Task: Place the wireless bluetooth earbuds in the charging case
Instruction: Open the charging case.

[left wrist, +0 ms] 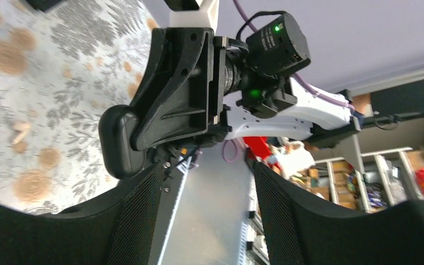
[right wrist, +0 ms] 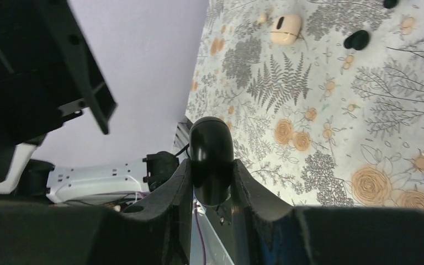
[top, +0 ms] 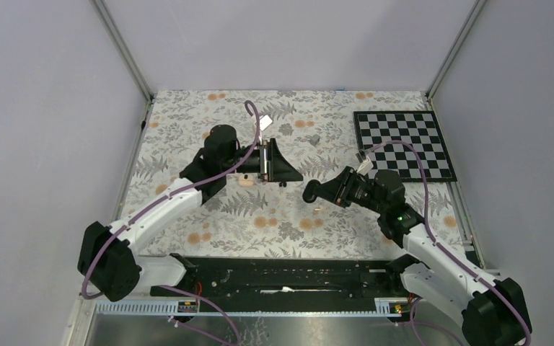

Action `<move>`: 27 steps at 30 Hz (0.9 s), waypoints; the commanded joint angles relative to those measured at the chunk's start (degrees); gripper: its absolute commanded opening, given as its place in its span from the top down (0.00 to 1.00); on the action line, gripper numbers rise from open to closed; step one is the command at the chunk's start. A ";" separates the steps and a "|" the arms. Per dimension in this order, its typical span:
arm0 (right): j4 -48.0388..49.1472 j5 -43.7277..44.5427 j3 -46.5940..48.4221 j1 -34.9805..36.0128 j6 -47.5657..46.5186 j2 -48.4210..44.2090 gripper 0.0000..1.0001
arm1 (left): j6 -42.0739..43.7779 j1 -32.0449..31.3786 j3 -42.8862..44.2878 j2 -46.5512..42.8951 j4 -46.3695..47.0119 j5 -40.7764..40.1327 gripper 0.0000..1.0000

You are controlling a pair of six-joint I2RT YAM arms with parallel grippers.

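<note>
Plain lilac-grey walls with metal corner posts enclose a table [top: 260, 231] draped in a matte cloth printed with grey ferns and orange blossoms. A glossy black-and-white checkerboard [top: 406, 144] lies at its far right, and a small grey block [top: 315, 139] sits mid-back. From above, the left gripper [top: 285, 164] hangs over the centre, and a tiny black earbud [top: 283, 184] lies just beside it on the cloth. The right gripper [top: 324, 191] grasps the smooth, oval charging case [top: 311, 192].

The left wrist view shows the left gripper's [left wrist: 205, 182] mesh-textured fingers spread apart with nothing between them, facing the case [left wrist: 116, 143].

The right wrist view shows rubbery fingers [right wrist: 179, 187] clamped on the glossy case [right wrist: 211, 143]. Farther off, the rounded earbud [right wrist: 356, 40] and a second earbud [right wrist: 389, 3] rest on the cloth near a pale beige lump [right wrist: 285, 28].
</note>
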 commanded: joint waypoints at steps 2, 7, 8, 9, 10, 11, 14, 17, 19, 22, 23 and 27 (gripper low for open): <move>-13.93 7.07 7.06 -0.20 -0.50 1.07 1.00 | 14.52 0.05 5.59 -3.73 -17.18 -11.96 0.36; -23.08 12.89 10.97 -0.20 3.97 2.39 1.00 | 17.57 -0.70 6.34 -3.85 -22.46 -18.86 0.36; -25.02 14.54 11.77 -0.21 4.94 2.43 1.00 | 18.52 -1.05 6.88 -3.63 -23.59 -19.62 0.36; -27.27 16.81 12.63 -0.20 5.91 2.47 1.00 | 19.95 -1.50 7.53 -3.18 -25.22 -20.41 0.36; -28.88 18.19 13.27 -0.20 6.71 2.44 1.00 | 21.07 -2.07 8.37 -2.80 -26.71 -21.63 0.35; -30.53 19.52 13.85 -0.20 7.71 2.29 1.00 | 22.22 -2.78 9.02 -2.61 -28.17 -22.97 0.34; -33.55 22.80 14.13 -0.20 11.65 1.28 1.00 | 24.65 -5.24 9.33 -3.18 -30.14 -28.50 0.30; -35.67 25.84 13.69 -0.24 15.99 0.01 1.00 | 26.26 -7.61 9.14 -4.17 -31.19 -34.15 0.22; -36.85 28.00 13.51 -0.20 17.59 -0.23 1.00 | 27.50 -9.29 9.03 -4.77 -31.94 -38.26 0.18; -39.41 32.18 13.46 -0.19 17.29 1.42 1.00 | 28.19 -10.12 7.95 -5.38 -32.19 -41.33 0.14; -39.40 32.78 13.28 -0.20 15.65 2.29 1.00 | 28.24 -10.15 7.65 -5.41 -32.19 -41.52 0.14; -39.04 35.23 12.94 -0.20 3.75 8.40 1.00 | 26.70 -11.03 6.49 -4.47 -33.83 -48.87 0.17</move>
